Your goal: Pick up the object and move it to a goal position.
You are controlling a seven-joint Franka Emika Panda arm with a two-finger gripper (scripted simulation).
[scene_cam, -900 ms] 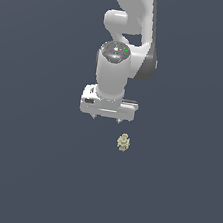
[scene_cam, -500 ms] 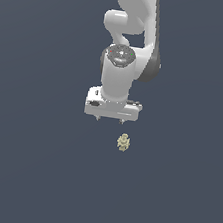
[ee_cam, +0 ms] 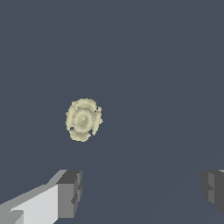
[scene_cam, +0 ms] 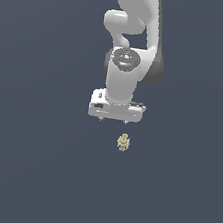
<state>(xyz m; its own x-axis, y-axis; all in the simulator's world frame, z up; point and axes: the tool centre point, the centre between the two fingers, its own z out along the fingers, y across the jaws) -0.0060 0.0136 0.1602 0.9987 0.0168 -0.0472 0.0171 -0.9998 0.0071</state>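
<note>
While it lies alone on the dark slate-blue tabletop (scene_cam: 30, 162), the object (scene_cam: 123, 142) sits a little below and right of the middle of the exterior view, a small pale yellow-beige lump with a knobbly outline. In the wrist view the object (ee_cam: 83, 119) appears left of centre, roughly round, with a smoother raised middle ringed by uneven lobes, and nothing touches it.

Just above it in the exterior view hangs the gripper (scene_cam: 113, 120), a white block with only short dark tips showing under its lower edge; a clear strip of tabletop separates those tips from the object, which lies slightly toward the exterior view's right of the gripper's midline. In the wrist view the gripper (ee_cam: 142, 192) shows two grey fingertips (ee_cam: 70, 192) at the bottom of the frame, one near the lower left and one at the lower right edge, set far apart with bare tabletop between them, so the jaws stand wide and hold nothing. The object lies beyond the gap, closer to the lower-left fingertip's side.

Rising from the gripper toward the top of the exterior view is the white arm (scene_cam: 128, 45), with a round grey joint cap facing the camera and a dark band along its right flank.
</note>
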